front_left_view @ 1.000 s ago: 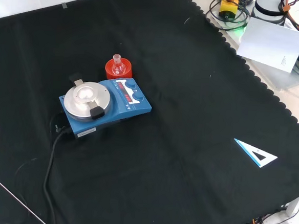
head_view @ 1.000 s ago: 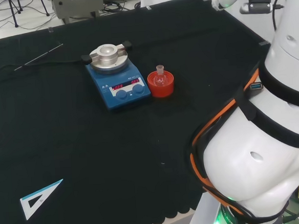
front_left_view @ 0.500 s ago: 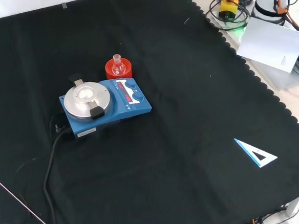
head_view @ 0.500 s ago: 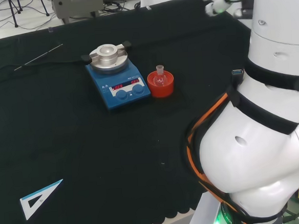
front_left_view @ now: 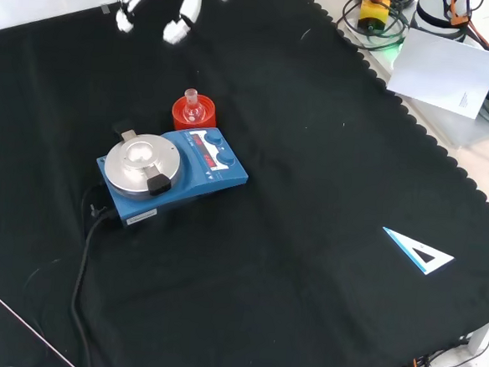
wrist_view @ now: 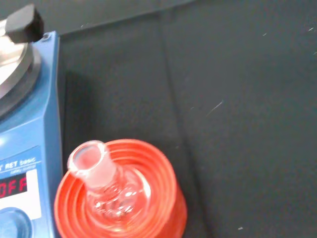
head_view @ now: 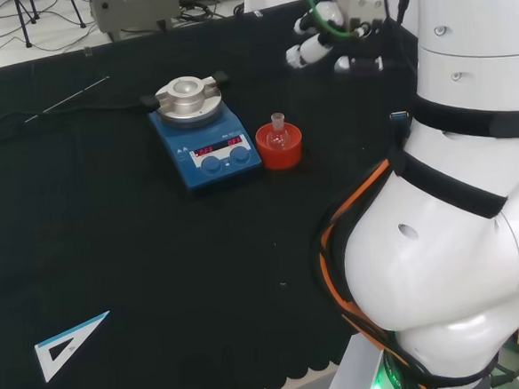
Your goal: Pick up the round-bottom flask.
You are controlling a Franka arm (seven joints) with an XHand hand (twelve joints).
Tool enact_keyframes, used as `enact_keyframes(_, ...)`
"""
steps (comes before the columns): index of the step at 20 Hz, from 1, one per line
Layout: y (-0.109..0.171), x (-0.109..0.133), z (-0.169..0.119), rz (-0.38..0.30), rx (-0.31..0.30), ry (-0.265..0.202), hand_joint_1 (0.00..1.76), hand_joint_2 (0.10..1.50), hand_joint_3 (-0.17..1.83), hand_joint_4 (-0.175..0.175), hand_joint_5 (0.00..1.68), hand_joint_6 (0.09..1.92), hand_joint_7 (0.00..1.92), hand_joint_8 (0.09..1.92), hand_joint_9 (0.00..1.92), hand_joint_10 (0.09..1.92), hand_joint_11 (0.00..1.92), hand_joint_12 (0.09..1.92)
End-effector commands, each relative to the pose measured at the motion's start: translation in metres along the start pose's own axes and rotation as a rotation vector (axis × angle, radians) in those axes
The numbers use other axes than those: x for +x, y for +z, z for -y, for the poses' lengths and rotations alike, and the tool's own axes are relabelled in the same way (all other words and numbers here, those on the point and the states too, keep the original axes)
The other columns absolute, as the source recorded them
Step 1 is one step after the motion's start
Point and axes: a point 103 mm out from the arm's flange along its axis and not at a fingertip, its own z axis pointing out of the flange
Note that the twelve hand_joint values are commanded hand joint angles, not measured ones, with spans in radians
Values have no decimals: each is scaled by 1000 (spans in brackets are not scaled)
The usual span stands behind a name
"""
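A small clear round-bottom flask (head_view: 279, 136) (front_left_view: 192, 109) (wrist_view: 106, 186) rests upright in a red ribbed ring stand (head_view: 279, 149) (front_left_view: 194, 116) (wrist_view: 148, 213) beside a blue hotplate stirrer (head_view: 204, 145) (front_left_view: 168, 174) (wrist_view: 25, 148). The hand (head_view: 325, 49) (front_left_view: 169, 2) hovers above the cloth, apart from the flask; in the head view it is up and to the right of the stand. Its fingers (front_left_view: 180, 18) hang relaxed and spread, holding nothing. The wrist view looks down on the flask's open neck.
The stirrer's cable (front_left_view: 84, 256) runs toward the near edge in the front view. A thin rod (head_view: 66, 99) (front_left_view: 37, 333) and a set square (head_view: 67, 346) (front_left_view: 418, 250) lie on the cloth. The arm's white links (head_view: 449, 235) stand at the head view's right.
The arm has swung over the bench, and the hand has come into sight near the flask in both the head and front views. Flask and stand have not moved.
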Motion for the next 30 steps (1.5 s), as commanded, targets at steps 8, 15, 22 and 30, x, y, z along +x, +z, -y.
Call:
enact_keyframes(8, 28, -17, -13, -37, 7, -17, 726, 755, 495, -30, 524, 87, 244, 597, 350, 614, 0, 1230)
enact_keyframes(15, 48, -37, -9, -31, 27, -16, 742, 742, 496, -26, 556, 87, 248, 594, 352, 614, 0, 1229)
enact_keyframes(22, 65, -34, 2, -23, 44, -35, 753, 734, 498, -25, 587, 87, 251, 592, 355, 613, 0, 1231)
enact_keyframes(30, 77, -33, 14, -5, 49, -55, 757, 730, 502, -24, 606, 87, 253, 590, 356, 611, 0, 1231)
